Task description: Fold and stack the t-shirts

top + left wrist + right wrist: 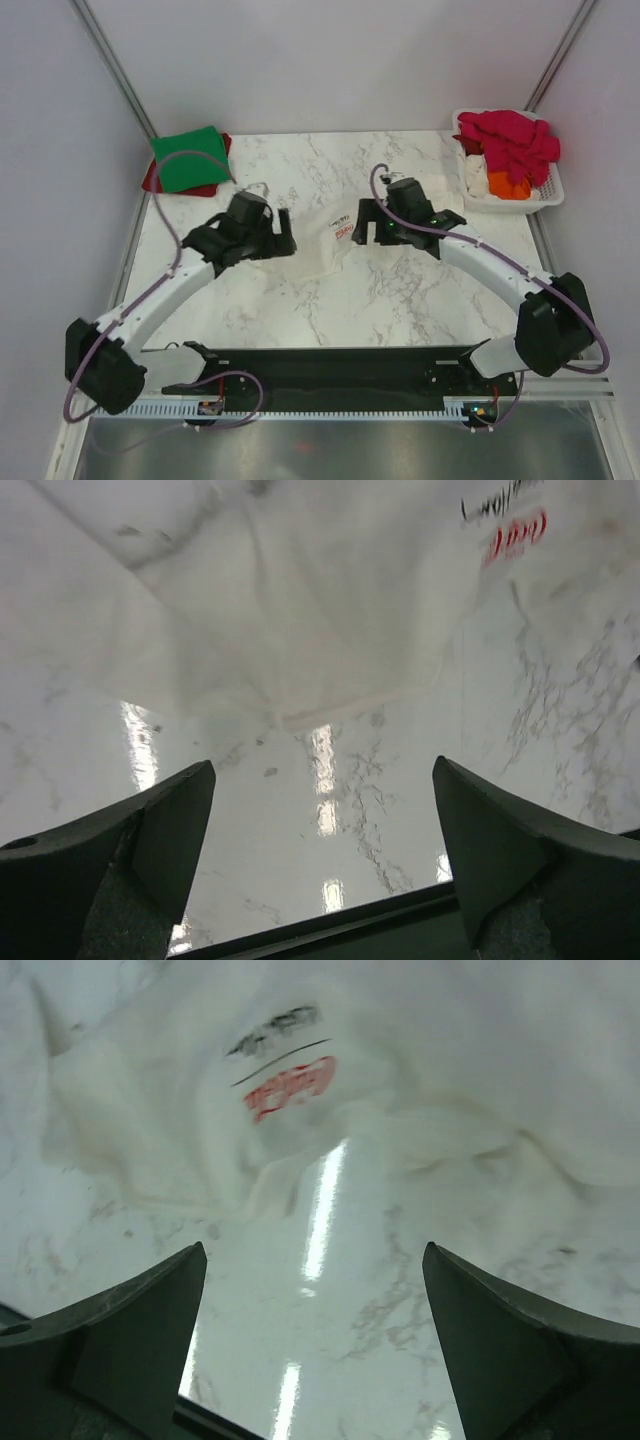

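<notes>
On the marble surface (300, 310) the limp white cloth t-shirt (325, 250) probably needs pinching at its hem; left end effector (325, 780) and right end effector (315, 1260) are wide open, empty.

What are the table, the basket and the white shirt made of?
Table: looks like polished marble, or a marble-look sheet. It has grey veins and shiny light reflections.
Basket: probably hard white plastic, with stiff slatted walls.
White shirt: soft matte cloth, maybe cotton. It wrinkles and lies limp.
</notes>
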Available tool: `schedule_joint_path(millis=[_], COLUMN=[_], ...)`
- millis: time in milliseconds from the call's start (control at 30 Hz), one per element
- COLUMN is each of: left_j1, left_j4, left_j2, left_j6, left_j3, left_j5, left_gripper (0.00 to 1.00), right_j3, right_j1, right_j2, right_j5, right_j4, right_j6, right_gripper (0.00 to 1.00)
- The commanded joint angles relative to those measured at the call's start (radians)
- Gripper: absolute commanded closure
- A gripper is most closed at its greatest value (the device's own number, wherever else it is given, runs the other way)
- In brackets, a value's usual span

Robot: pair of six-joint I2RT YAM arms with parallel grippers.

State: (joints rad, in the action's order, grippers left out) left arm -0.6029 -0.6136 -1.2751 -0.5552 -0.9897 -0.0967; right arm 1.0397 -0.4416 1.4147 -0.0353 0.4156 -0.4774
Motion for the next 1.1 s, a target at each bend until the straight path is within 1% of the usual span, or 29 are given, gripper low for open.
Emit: schedule_joint_path(millis=[0,33,67,100,133,167,200,233,267,300,333,433,533,600,700,733,767,833,867,900,967,1000,1033,1067], left_j1=[0.174,0.219,0.282,0.301,0.322,0.328,0.334,0.345,0.350,0.353,0.356,0.357,0.357,0.354,0.356,0.356,0.356,0.356,0.356,0.356,0.356,0.356,0.356,0.357], left_j4=[-0.075,-0.115,-0.133,-0.158,-0.190,-0.204,-0.213,-0.228,-0.233,-0.238,-0.245,-0.247,-0.244,-0.238,-0.229,-0.226,-0.225,-0.219,-0.219,-0.219,-0.218,-0.218,-0.218,-0.218], left_j2=[0.224,0.262,0.337,0.367,0.399,0.448,0.477,0.500,0.544,0.562,0.578,0.635,0.649,0.652,0.657,0.660,0.663,0.671,0.678,0.681,0.689,0.691,0.692,0.698], left_j6=[0.026,0.040,0.053,0.079,0.090,0.098,0.112,0.118,0.121,0.124,0.124,0.117,0.115,0.113,0.113,0.113,0.112,0.112,0.110,0.110,0.110,0.110,0.110,0.109], left_j3=[-0.067,-0.064,-0.063,-0.056,-0.049,-0.038,-0.011,0.002,0.025,0.034,0.043,0.054,0.060,0.069,0.079,0.080,0.085,0.088,0.089,0.091,0.092,0.094,0.094,0.095], left_j5=[-0.045,-0.041,-0.047,-0.087,-0.112,-0.150,-0.159,-0.164,-0.170,-0.178,-0.187,-0.187,-0.190,-0.189,-0.189,-0.189,-0.190,-0.192,-0.196,-0.198,-0.201,-0.201,-0.204,-0.207], left_gripper=[0.02,0.02,0.02,0.01,0.00,0.00,0.00,0.00,0.00,0.00,0.00,0.00,0.00,0.00,0.00,0.00,0.00,0.00,0.00,0.00,0.00,0.00,0.00,0.00], right_j3=[0.068,0.091,0.141,0.170,0.247,0.296,0.345,0.443,0.492,0.537,0.624,0.771,0.841,0.852,0.852,0.853,0.853,0.861,0.868,0.884,0.971,1.024,1.189,1.294], right_j1=[-0.175,-0.205,-0.251,-0.270,-0.310,-0.328,-0.348,-0.386,-0.403,-0.420,-0.445,-0.480,-0.494,-0.500,-0.517,-0.529,-0.537,-0.552,-0.557,-0.557,-0.559,-0.557,-0.554,-0.549], right_j2=[0.050,0.111,0.148,0.233,0.283,0.335,0.436,0.485,0.533,0.622,0.662,0.795,0.866,0.891,0.899,0.905,0.909,0.918,0.922,0.929,0.937,0.954,0.966,0.983], right_j5=[-0.046,-0.041,-0.054,-0.069,-0.081,-0.104,-0.109,-0.113,-0.124,-0.127,-0.129,-0.135,-0.123,-0.117,-0.118,-0.120,-0.117,-0.115,-0.107,-0.100,-0.072,-0.057,-0.031,0.027], right_j4=[-0.113,-0.136,-0.153,-0.185,-0.193,-0.193,-0.180,-0.172,-0.160,-0.144,-0.135,-0.086,-0.055,-0.043,-0.032,-0.029,-0.024,-0.009,0.000,0.029,0.070,0.150,0.211,0.280], right_j6=[-0.055,-0.062,-0.075,-0.088,-0.092,-0.092,-0.081,-0.079,-0.073,-0.067,-0.066,-0.056,-0.050,-0.052,-0.049,-0.047,-0.041,-0.036,-0.030,-0.024,-0.001,0.047,0.072,0.100], right_gripper=[0.03,0.02,0.02,0.03,0.03,0.03,0.03,0.04,0.04,0.04,0.04,0.04,0.04,0.07,0.20,0.28,0.42,0.61,0.75,0.83,0.95,0.98,1.00,1.00])
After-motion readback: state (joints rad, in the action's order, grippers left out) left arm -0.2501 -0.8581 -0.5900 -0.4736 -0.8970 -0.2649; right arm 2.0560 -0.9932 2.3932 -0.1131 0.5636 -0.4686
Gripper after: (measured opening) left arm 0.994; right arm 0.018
